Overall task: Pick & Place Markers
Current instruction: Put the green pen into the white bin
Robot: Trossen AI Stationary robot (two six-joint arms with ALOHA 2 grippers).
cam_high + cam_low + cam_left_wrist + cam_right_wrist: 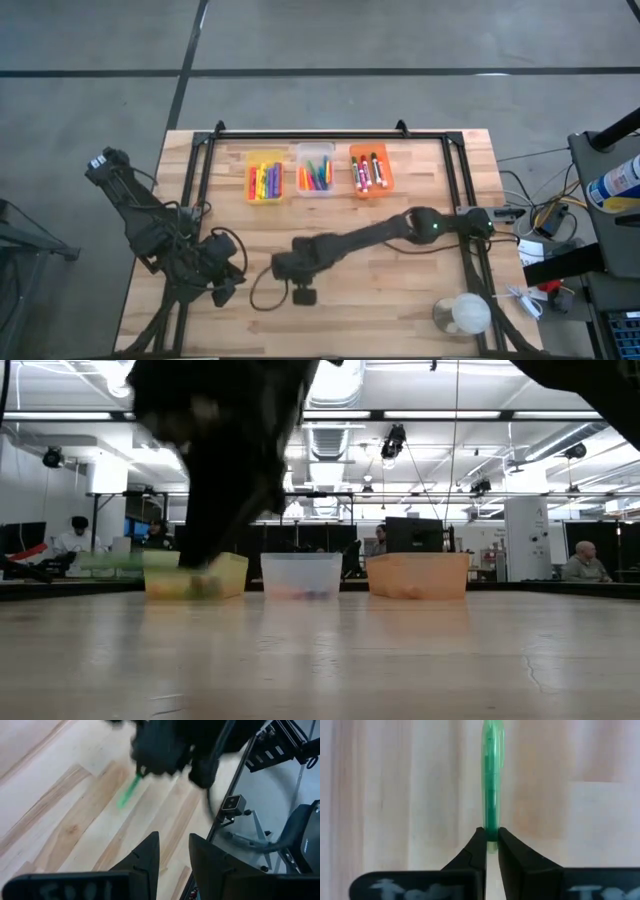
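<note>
The right claw [491, 842] pinches a green marker [493, 775] tight, well in front of the clear bin [314, 171]. The left claw [174, 852] hangs slightly parted, empty.

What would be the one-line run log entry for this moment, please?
right gripper: shut on green marker, above table | left gripper: open, waiting at left | bins: hold markers

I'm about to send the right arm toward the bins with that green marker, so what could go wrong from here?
The right gripper pinches the green marker only at its very end, so it could pivot or slip out in transit. The clear bin between the yellow bin and orange bin already has some markers in it, so a loose drop might bounce out.
</note>
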